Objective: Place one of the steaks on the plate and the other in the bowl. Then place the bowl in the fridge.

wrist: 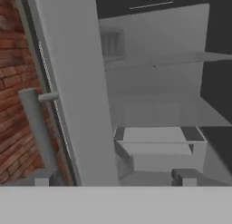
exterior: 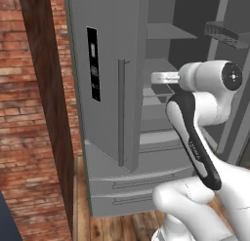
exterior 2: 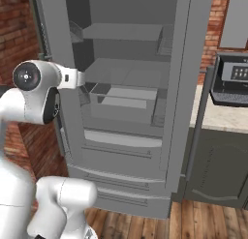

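Your end effector (wrist: 113,177) sits at the fridge (exterior: 105,152) opening, fingers apart, holding nothing. The fridge's right door is open; I cannot see the bowl. Risk: swinging the arm could clip the left door's handle (wrist: 37,128).

Both base cameras are looking forward from behind the arm, left and right, sharing the tall grey metallic fridge (exterior: 107,152) interior, while the hand camera is facing its shelves closely.
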{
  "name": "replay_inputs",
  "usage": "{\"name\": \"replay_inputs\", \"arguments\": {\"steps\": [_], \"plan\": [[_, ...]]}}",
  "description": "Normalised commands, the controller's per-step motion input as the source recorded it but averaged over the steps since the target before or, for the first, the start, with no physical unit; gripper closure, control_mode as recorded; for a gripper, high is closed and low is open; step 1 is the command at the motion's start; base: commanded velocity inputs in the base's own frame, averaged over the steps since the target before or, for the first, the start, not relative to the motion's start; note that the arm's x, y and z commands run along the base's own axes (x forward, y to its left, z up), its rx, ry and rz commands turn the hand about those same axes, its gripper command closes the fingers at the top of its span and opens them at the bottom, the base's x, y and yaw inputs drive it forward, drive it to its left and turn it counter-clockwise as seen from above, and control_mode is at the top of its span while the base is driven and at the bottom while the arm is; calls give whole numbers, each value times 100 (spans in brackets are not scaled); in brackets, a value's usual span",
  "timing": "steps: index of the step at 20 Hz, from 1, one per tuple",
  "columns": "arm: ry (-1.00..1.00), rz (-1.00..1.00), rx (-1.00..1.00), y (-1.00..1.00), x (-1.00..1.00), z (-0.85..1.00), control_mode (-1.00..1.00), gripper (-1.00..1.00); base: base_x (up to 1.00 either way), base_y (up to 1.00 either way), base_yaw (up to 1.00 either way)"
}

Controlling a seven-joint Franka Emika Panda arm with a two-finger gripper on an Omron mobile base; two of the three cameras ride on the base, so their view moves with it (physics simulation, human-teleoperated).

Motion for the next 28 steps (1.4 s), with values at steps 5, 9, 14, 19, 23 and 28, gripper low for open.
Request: {"name": "replay_inputs", "arguments": {"steps": [5, 9, 14, 19, 23, 28], "plan": [[2, 7, 11, -4, 46, -4, -100, -100, 0, 0, 0], [5, 11, 8, 3, 45, -19, -100, -100, 0, 0, 0], [5, 14, 8, 0, 38, -8, -100, -100, 0, 0, 0], [4, 14, 9, 0, 54, -8, -100, -100, 0, 0, 0], [3, 15, 11, 0, 80, -27, -100, -100, 0, 0, 0], [0, 13, 11, 0, 92, -25, -100, -100, 0, 0, 0]]}}
